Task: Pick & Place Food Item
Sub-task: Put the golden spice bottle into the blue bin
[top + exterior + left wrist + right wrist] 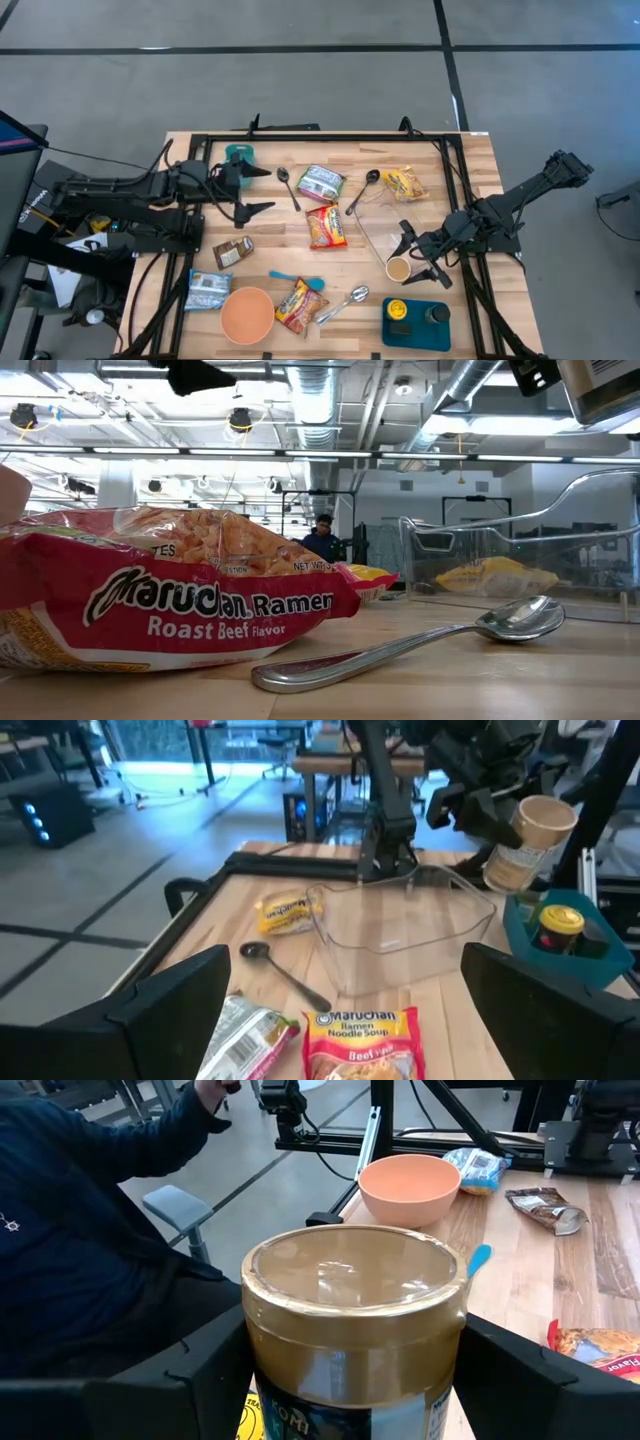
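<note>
Held item: your right gripper (412, 258) carries a jar (352, 1330) with a gold-toned lid, jaws closed on its sides, near right of the worktop (470, 170).
Position: jar sits between the clear container (380, 225) and the teal tray (418, 325); lifted, judging by the left wrist view.
Handling: rigid, smooth wall, so likely slippery; probably moderately heavy; may break if glass.
Grip advice: keep hold on the body below the lid, jar upright; avoid the rim.
Left gripper (258, 190): jaws wide, holding nothing, far left, above the worktop.
Risk: jar could twist between the jaws if swung quickly.
</note>
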Controlling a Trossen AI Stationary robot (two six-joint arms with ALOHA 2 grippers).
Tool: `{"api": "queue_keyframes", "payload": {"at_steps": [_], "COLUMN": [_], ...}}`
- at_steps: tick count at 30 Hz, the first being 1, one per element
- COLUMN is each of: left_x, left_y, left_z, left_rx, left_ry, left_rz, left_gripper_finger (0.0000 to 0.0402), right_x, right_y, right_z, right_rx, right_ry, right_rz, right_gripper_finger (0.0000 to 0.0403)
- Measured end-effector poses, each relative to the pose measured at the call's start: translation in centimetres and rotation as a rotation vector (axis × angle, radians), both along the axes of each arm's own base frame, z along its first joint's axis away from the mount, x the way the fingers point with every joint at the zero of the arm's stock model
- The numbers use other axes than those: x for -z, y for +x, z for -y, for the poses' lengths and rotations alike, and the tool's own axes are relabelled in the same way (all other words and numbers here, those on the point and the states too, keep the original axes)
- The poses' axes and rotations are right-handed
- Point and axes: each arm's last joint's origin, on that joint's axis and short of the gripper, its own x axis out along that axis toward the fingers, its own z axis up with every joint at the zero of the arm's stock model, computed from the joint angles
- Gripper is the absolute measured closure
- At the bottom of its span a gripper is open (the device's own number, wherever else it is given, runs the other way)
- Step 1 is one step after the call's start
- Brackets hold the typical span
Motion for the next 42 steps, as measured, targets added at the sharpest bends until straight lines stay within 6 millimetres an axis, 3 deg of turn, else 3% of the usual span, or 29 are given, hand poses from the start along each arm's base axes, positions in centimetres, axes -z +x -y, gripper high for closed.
{"api": "queue_keyframes", "payload": {"at_steps": [11,22,42], "left_x": [4.0,6.5,7.2], "left_y": [-2.8,-4.0,-4.0], "left_z": [-0.1,-0.3,-0.2], "left_rx": [-0.060,-0.103,-0.101], "left_ry": [0.011,0.015,0.014], "left_rz": [0.053,0.120,0.119], "left_gripper_finger": [0.0009,0.0009,0.0009], "right_x": [0.0,0.0,0.0], "right_y": [0.0,0.0,0.0], "right_z": [0.0,0.0,0.0], "right_rx": [0.001,0.002,0.003], "right_ry": [0.002,0.005,0.005], "right_rz": [-0.001,-0.005,-0.004], "right_gripper_finger": [0.0124,0.0124,0.0124]}}
